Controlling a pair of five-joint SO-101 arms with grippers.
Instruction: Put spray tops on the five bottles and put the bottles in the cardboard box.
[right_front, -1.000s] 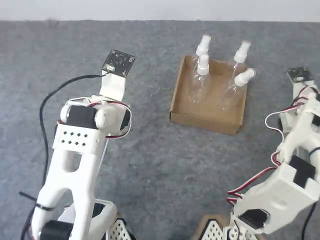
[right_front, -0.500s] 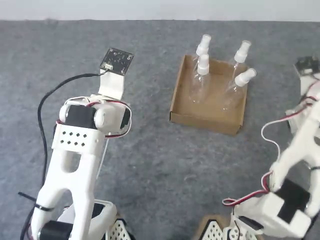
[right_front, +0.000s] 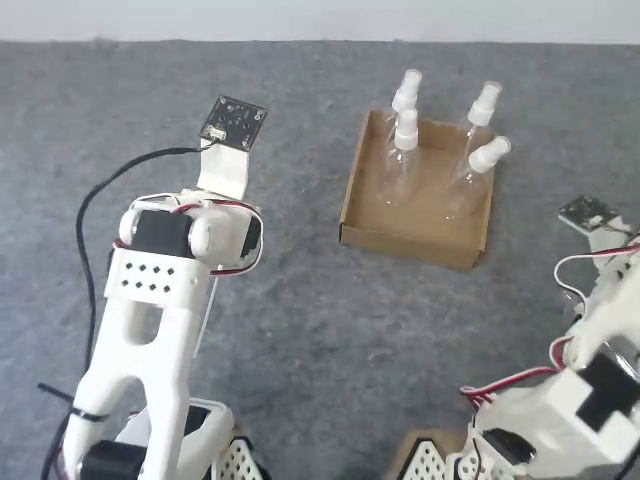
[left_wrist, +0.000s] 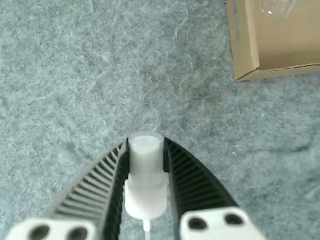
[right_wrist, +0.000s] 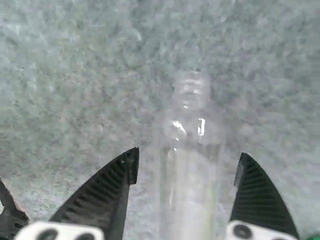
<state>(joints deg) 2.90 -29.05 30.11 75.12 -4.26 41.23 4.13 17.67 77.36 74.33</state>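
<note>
Two white robot arms work over a grey carpeted table (right_front: 300, 300). A shallow brown cardboard box (right_front: 352, 190) sits on the far side, right of centre. It holds four clear bottles (right_front: 400, 172), each fitted with a white spray top; they lean at slightly different angles, two toward the box's left side and two toward its right.

The left gripper (left_wrist: 146, 146) is closed on a white plastic spray top (left_wrist: 146, 177), pinched between its ribbed black jaws and held over bare carpet, with a corner of the box nearby.

The right gripper (right_wrist: 189, 155) is spread wide around a clear plastic bottle (right_wrist: 192, 170) with a bare threaded neck. The jaws stand apart from the bottle's sides, not touching it. The bottle lies on its side on the carpet.

The step in hand appears to be the fifth and last bottle: four are done and boxed. The next move likely calls for the right gripper to close on the bottle and steady it, so that the left arm can bring the spray top onto the open neck and seat it. After that the bottle goes into the box beside the others.
</note>
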